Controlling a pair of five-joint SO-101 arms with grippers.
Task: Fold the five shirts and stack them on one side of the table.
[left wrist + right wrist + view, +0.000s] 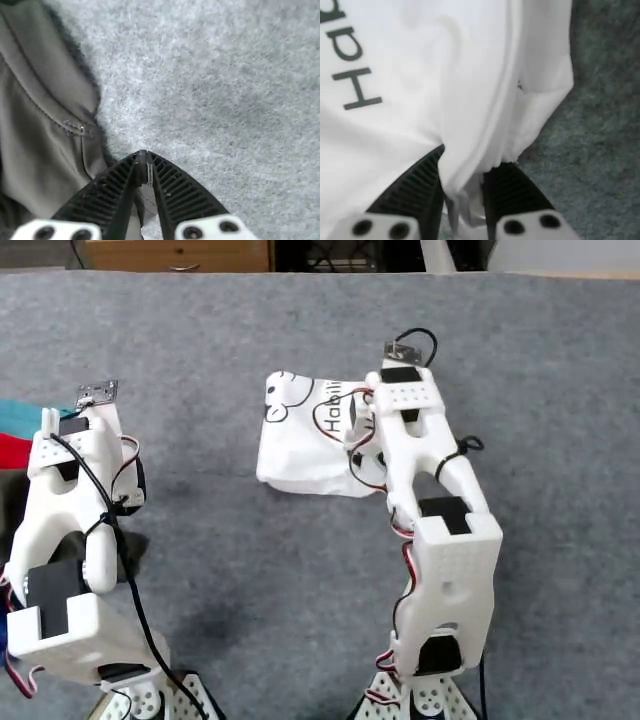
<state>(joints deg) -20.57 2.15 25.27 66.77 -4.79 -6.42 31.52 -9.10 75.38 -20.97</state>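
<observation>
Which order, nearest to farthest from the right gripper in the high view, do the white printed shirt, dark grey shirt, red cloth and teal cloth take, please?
1. White printed shirt, mid-table, in the right gripper.
2. Dark grey shirt, under the left arm.
3. Red cloth and teal cloth, left edge: too close to call.

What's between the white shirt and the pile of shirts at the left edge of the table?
The left arm stands beside the pile, in the white shirt's path; the right hand grips that shirt.
</observation>
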